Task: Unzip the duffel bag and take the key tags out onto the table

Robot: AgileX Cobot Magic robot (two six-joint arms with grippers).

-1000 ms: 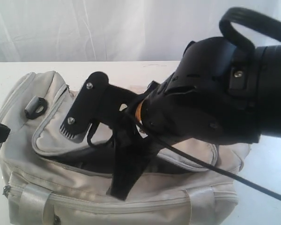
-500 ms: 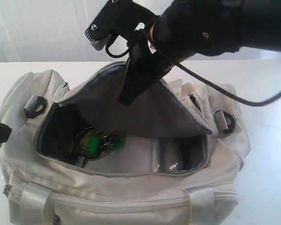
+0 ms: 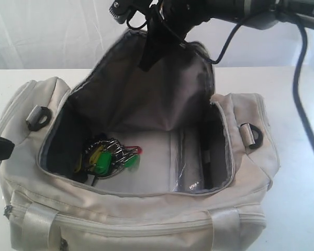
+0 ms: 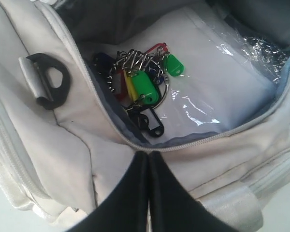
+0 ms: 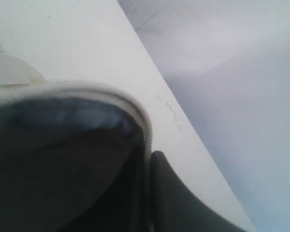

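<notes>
Left gripper (image 4: pixel 149 157), fingers almost shut, sits at the duffel bag's (image 3: pixel 146 209) front left corner. Key tags (image 3: pixel 107 157) lie inside on the bag floor, toward its left end. Right gripper (image 3: pixel 133 36) clamps the flap's edge and holds it upright.

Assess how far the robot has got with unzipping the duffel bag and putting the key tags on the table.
Done: the duffel bag is unzipped. In hand: the right gripper holds its lid flap upright, baring the key tags on the bag's floor. To do: the tags must go onto the table; the left gripper is almost shut, outside the opening.
</notes>
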